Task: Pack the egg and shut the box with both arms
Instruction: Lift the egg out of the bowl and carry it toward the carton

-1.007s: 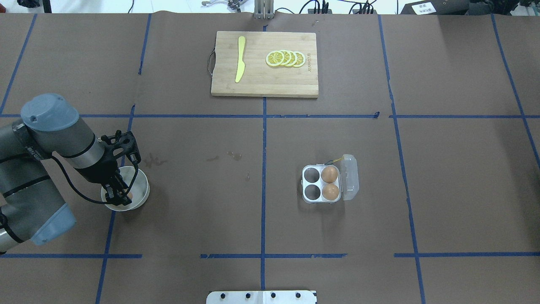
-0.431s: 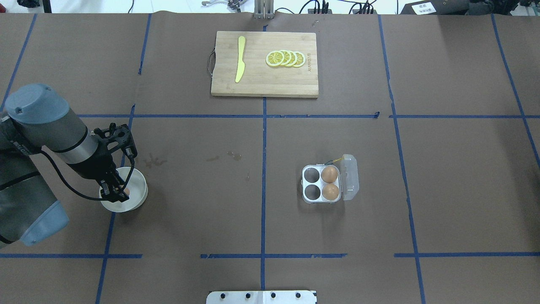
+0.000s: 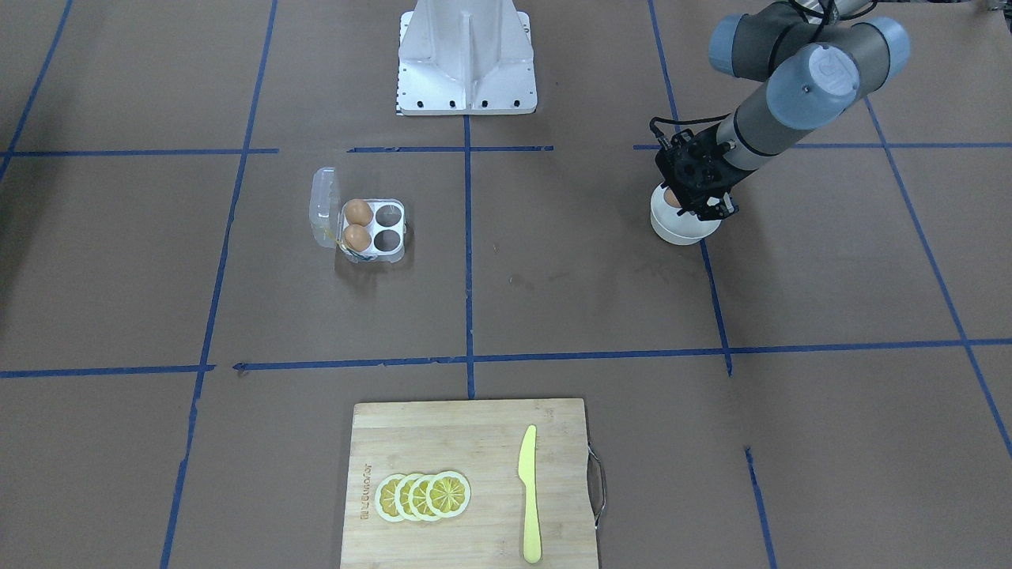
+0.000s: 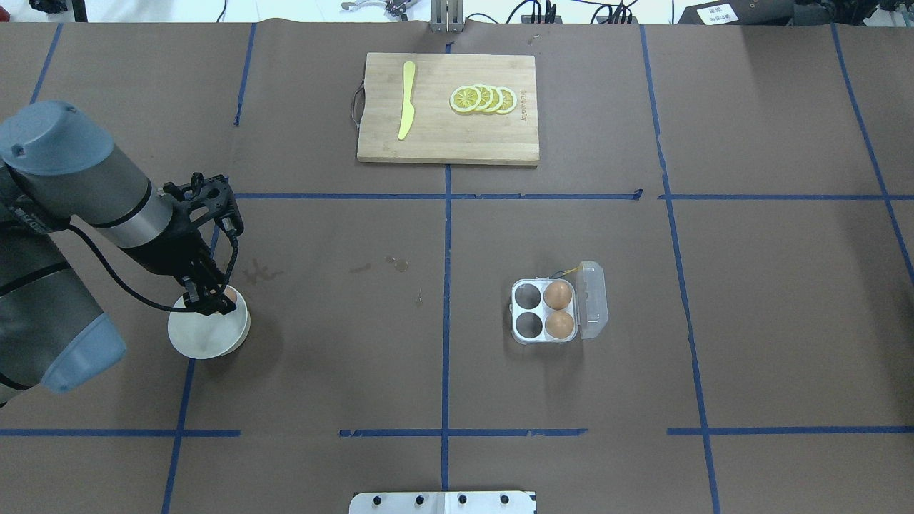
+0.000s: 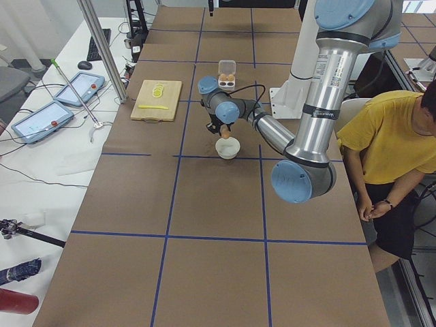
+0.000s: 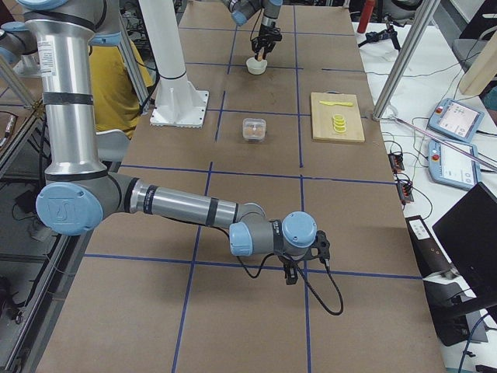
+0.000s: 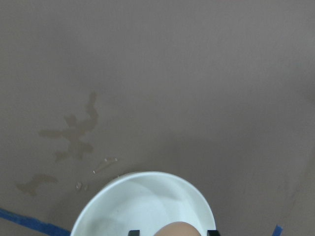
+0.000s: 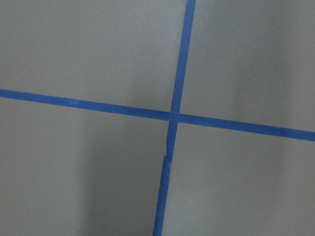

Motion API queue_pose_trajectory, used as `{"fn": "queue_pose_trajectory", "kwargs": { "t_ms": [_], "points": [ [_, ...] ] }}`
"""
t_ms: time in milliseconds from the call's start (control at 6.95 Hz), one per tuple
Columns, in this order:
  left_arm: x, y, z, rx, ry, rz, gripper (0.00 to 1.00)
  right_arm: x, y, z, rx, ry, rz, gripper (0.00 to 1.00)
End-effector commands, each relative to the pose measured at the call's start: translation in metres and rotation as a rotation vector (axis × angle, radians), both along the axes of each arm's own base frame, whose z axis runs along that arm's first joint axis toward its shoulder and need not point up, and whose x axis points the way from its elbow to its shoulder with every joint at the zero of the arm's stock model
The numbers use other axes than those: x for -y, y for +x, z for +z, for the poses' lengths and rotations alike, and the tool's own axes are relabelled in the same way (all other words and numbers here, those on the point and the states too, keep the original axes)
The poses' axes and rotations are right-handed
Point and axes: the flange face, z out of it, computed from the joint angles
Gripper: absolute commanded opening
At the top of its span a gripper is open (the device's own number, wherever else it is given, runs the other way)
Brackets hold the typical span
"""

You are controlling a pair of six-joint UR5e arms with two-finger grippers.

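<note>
The stamp burnt into the board (image 3: 474,442) beside the lemon slices (image 3: 423,496) is too small for me to read. My left gripper (image 4: 218,300) is clamped on the egg (image 4: 230,294) and holds it in the air just above the bowl (image 4: 203,341). Only the egg's rounded end shows at my wrist, so I cannot tell how its long axis runs. The box (image 4: 530,310) sits well off to my right. Its lid (image 4: 593,300) is open on the right side, with two eggs (image 4: 558,294) in the cells beside it and two cells empty. I count three eggs, four lemon slices, one knife (image 4: 407,100) and one bowl. My right gripper (image 6: 290,276) is open.
</note>
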Motion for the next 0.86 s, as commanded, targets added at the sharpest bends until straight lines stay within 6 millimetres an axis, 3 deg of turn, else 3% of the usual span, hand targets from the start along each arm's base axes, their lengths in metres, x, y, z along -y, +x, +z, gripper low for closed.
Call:
{"fn": "queue_pose_trajectory", "kwargs": {
  "t_ms": [0, 288, 719],
  "points": [
    [0.013, 0.010, -0.054, -0.036, -0.063, -0.108, 0.00, 0.000, 0.000, -0.002, 0.001, 0.004, -0.001, 1.00],
    [0.035, 0.025, -0.112, -0.037, -0.064, -0.327, 0.00, 0.000, 0.000, -0.002, 0.001, 0.006, -0.002, 1.00],
    [0.034, 0.101, -0.164, -0.060, -0.200, -0.352, 0.00, 0.001, 0.000, -0.002, 0.001, 0.007, -0.002, 1.00]
  ]
}}
